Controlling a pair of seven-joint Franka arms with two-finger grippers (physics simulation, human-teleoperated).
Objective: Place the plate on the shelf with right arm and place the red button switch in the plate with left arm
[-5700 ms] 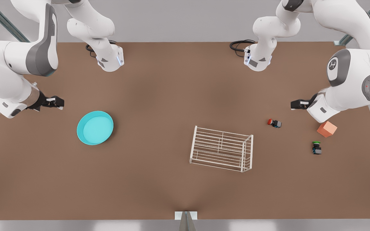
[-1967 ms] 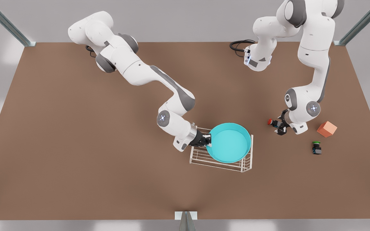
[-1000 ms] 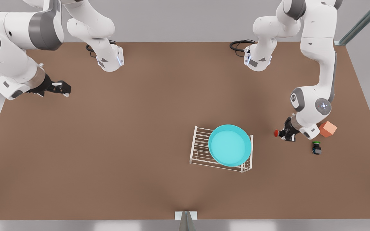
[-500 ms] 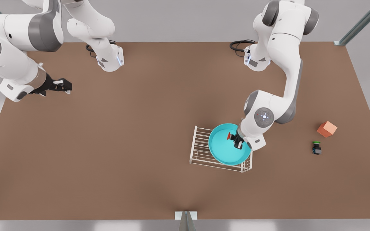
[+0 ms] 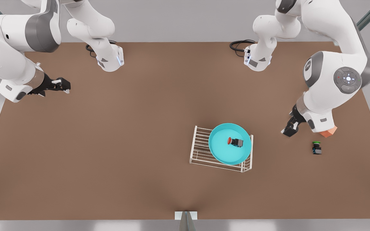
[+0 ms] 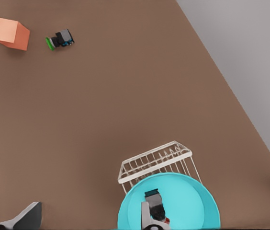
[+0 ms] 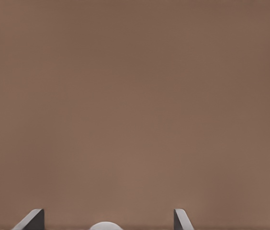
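You have the brown table (image 5: 124, 144) under both arms, and both arms are now pulled back from the work. The right arm (image 5: 14, 48) waits at the upper left of the front view, its gripper (image 5: 63, 86) hanging over bare table; in its wrist view the fingertips (image 7: 32, 218) stand wide apart with nothing between them. The left arm (image 5: 332, 77) has swung from over the dish half a second ago to the right side of the frame, and its gripper (image 5: 288, 130) now hangs near the orange cube (image 5: 329, 131). Its fingertips (image 6: 27, 215) are spread wide and empty.

The shelf (image 5: 201, 147) sits right of centre with the plate (image 5: 218, 150) resting on its right-hand end. The red button switch (image 5: 235, 141) has been let go and lies on its side inside the plate, red cap toward the frame's left. Judging by that, both placements look done and you have nothing left but to confirm.

The green-capped switch (image 5: 316, 148) lies untouched below the cube. No brand, label or writing is readable anywhere.
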